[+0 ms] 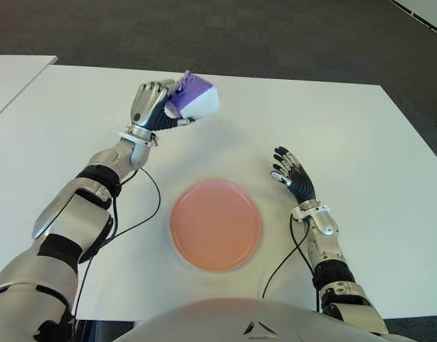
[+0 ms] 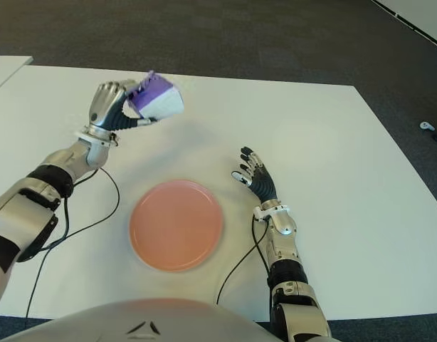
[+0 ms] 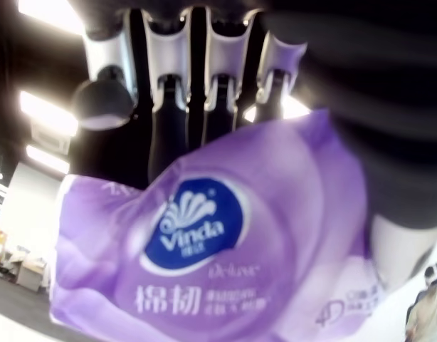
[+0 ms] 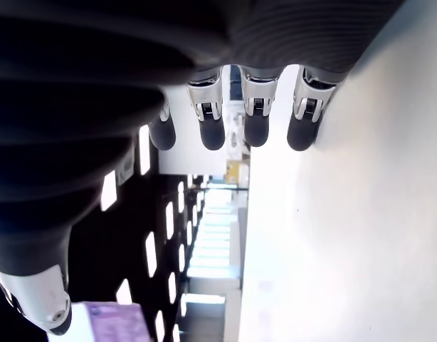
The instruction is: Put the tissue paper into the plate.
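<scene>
— How is the task's thing seen?

— A soft purple-and-white plastic pack of tissue paper (image 1: 193, 99) is seen, gripped by the left hand (image 1: 151, 105). The fingers (image 3: 169, 107) are curled over one side of the pack. In the left wrist view a blue oval logo with the word "Vinda" is read on the purple wrapper, with white characters under it. The wrapper is wrinkled and shiny. The pack is held up above the white rectangular table (image 1: 332, 128), toward the far part of it, and it is tilted.

— And where is the round salmon-pink plate (image 1: 215, 224) found?

— It is placed flat near the front edge of the table, well apart from the pack, nearer to the robot and a little to the right of the left hand.

— What is noted about edges and free room?

— Bare white surface is seen between the pack and the plate. The far edge of the table is met by dark grey carpet (image 1: 275, 35). Thin black cables (image 1: 151, 210) are laid beside the plate's left side.

— And the right hand (image 1: 293, 177)?

— It is seen just right of the plate, fingers stretched out and spread, nothing gripped.
</scene>
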### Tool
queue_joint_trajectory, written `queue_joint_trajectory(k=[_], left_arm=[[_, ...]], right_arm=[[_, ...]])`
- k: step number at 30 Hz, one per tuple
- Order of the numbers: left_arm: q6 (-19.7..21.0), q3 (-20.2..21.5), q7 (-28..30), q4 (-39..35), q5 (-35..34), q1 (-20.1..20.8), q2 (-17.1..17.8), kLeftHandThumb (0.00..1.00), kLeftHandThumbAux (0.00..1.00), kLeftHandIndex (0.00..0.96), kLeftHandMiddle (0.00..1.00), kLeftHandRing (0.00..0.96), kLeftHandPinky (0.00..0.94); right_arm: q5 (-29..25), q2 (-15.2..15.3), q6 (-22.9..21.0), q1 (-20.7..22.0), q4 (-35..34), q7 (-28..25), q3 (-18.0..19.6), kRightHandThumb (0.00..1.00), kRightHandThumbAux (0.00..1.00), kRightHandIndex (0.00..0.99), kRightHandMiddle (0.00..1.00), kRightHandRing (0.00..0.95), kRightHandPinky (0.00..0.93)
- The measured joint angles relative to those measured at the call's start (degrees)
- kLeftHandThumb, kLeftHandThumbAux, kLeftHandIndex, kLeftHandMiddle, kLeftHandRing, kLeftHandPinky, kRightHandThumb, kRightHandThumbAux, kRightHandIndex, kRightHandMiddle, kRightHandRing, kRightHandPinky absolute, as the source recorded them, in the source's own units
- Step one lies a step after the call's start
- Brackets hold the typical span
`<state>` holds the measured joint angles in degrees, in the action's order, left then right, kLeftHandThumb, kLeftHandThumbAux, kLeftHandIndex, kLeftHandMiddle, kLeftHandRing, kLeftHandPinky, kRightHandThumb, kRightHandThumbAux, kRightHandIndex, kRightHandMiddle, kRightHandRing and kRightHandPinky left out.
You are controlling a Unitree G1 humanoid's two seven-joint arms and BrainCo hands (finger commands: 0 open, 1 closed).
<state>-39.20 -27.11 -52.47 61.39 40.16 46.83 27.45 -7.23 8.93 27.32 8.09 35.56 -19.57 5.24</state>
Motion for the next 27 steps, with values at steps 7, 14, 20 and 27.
queue_joint_trajectory(k=[7,14,20,27], left_arm=[[-2.32,4.37,4.07,-7.51,-2.78,-1.22,0.7,0.716,0.698,0.445,0.87,0.87,0.877],[-3.74,8.67,10.15,-17.92,-5.94,-4.56,1.04,0.715,0.698,0.444,0.874,0.874,0.875],[-3.67,10.78,14.76,-27.83,-6.44,-11.26,1.57,0.715,0.697,0.444,0.877,0.877,0.881],[-4.83,11.26,21.93,-36.77,-6.58,-20.2,1.88,0.719,0.697,0.444,0.879,0.876,0.884]], right_arm=[[-0.04,-0.2,-0.17,0.01,-0.24,0.41,0.0,0.0,0.641,0.0,0.0,0.0,0.0],[0.04,-0.41,-0.33,0.1,-0.27,0.88,-0.11,0.0,0.623,0.0,0.0,0.0,0.0],[0.14,-0.45,-0.31,0.99,0.84,1.01,-0.19,0.0,0.622,0.0,0.0,0.0,0.0],[0.3,-0.42,-0.31,0.91,0.83,1.71,-0.19,0.0,0.611,0.0,0.0,0.0,0.0]])
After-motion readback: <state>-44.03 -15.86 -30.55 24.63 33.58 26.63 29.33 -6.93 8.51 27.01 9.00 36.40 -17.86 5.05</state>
